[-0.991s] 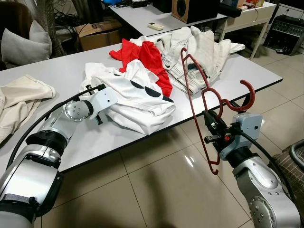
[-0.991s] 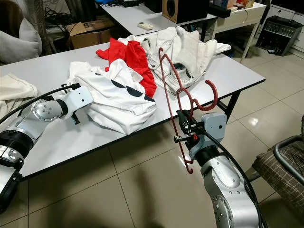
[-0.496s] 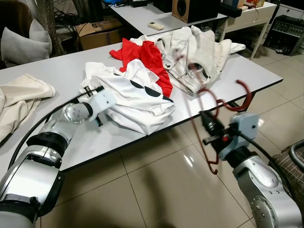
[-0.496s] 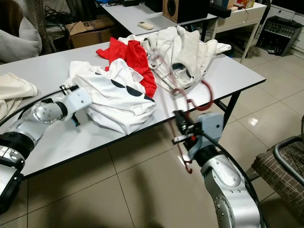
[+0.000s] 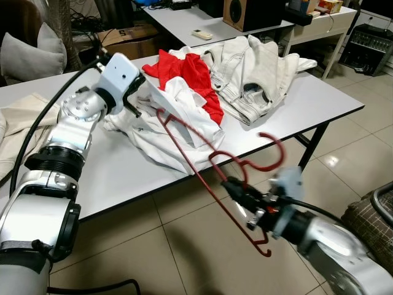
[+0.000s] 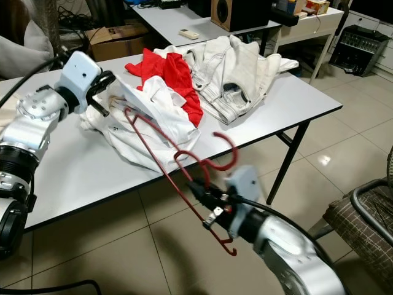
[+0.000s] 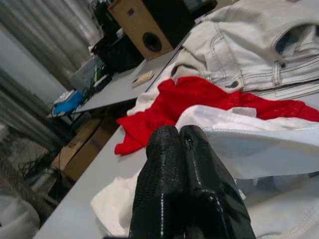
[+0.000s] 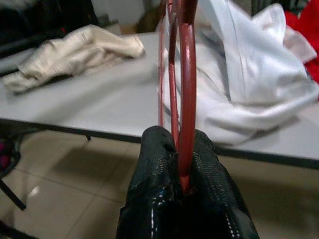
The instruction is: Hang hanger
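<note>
Gripping the red hanger, the right gripper has its two black fingers pinched hard on the wire, low and near, just off the near edge of the white table. The hanger lies tilted, one shoulder reaching up and left over the white shirt, its hook curling to the right. Up on the left, the left gripper sits at the shirt's far-left edge, fingers pressed together; it looks to be pinching the cloth, though I can't be sure from here. My read: this is the threading step, hanger going into the shirt. Next up, that leading shoulder must find an opening, so the shirt wants lifting and spreading.

Crowding the far side are a red garment and pale jeans, with a beige cloth at far left. The table edge and bunched folds are the likely snags.
</note>
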{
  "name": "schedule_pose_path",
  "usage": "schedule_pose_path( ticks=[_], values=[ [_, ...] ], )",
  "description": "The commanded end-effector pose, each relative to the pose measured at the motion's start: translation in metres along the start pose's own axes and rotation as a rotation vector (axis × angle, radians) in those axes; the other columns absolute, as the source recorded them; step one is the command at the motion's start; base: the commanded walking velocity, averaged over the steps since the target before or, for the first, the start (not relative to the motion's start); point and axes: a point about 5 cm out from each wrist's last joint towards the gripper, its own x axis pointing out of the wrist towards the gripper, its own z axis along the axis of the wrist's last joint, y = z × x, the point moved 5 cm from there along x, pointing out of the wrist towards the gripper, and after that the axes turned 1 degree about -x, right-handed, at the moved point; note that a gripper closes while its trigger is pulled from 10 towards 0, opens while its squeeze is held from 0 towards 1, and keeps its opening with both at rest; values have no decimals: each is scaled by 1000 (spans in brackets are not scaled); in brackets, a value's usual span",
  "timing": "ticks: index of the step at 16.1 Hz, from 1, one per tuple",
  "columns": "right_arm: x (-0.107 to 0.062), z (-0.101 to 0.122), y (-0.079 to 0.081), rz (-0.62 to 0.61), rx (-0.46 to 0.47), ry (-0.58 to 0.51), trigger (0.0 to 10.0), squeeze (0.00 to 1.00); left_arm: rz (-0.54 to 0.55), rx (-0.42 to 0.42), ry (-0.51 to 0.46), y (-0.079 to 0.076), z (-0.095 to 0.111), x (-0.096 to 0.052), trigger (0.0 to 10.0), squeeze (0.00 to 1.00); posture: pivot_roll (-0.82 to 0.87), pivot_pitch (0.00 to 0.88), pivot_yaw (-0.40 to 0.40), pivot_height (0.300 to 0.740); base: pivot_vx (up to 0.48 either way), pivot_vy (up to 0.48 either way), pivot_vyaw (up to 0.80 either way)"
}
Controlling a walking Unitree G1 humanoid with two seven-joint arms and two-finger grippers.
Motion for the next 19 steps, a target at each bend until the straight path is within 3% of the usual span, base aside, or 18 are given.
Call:
schedule_pose_path(
  ticks=[1,5,8,10,14,16,18,19],
  values=[
    [5,-5,-8,-32,-3,39,0,0,-15,26,-20,6,9,-5,0,0,-215,0,63,740,0,0,0],
    [15,-4,-21,-58,72,57,0,0,-96,89,-20,-3,12,-14,0,0,-229,0,74,740,0,0,0],
    [31,-11,-33,-61,105,102,0,0,-116,100,-22,-10,15,-15,0,0,-210,0,57,740,0,0,0],
    [37,-5,-39,-91,132,88,0,0,-114,140,2,-10,14,-17,0,0,-194,0,42,740,0,0,0],
    [36,-9,-59,-286,357,20,0,0,-116,171,44,-12,7,-23,0,0,-203,0,57,740,0,0,0],
    [35,-5,-59,-293,428,-23,0,0,-110,182,60,-11,4,-24,0,0,-209,0,65,740,0,0,0],
    [28,-7,-52,-278,624,-61,0,0,-89,191,84,-8,-2,-28,0,0,-216,0,70,740,0,0,0],
    [27,-10,-51,-278,644,-50,0,0,-86,191,84,-7,-1,-28,0,0,-216,0,69,740,0,0,0]
  ],
)
